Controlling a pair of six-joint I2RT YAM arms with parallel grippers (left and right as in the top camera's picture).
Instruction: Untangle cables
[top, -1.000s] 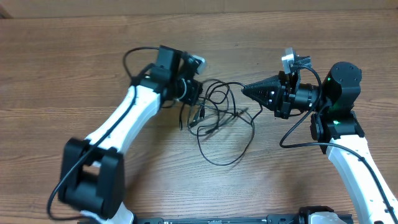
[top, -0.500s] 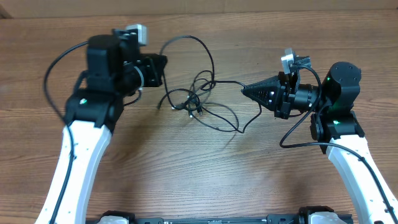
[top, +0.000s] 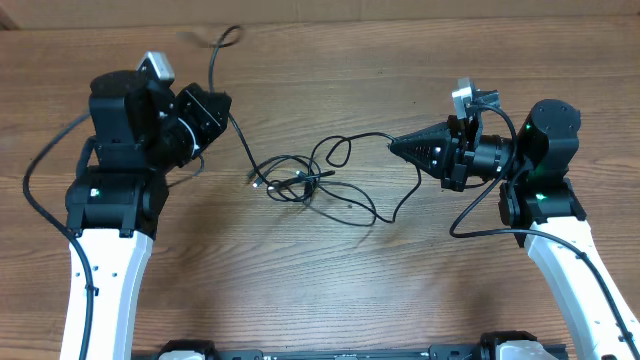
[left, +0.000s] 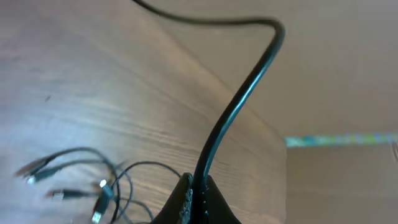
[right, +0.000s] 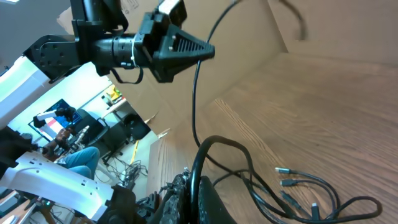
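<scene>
The left gripper (top: 224, 101), in the upper left of the overhead view, is pinched fully closed on one strand of the cables (top: 300, 181). That strand's free end curls past the fingers toward the top edge. The right gripper (top: 393, 146), right of centre, is likewise clamped tight on another strand. Between the two tips the cables drop to the table (top: 330, 290), where a loose tangle with small plugs lies near the centre of the frame.

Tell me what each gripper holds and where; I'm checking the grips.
Both are shut on cables: the left gripper pinches one strand short of its free end, the right gripper pinches a strand mid-length.
</scene>
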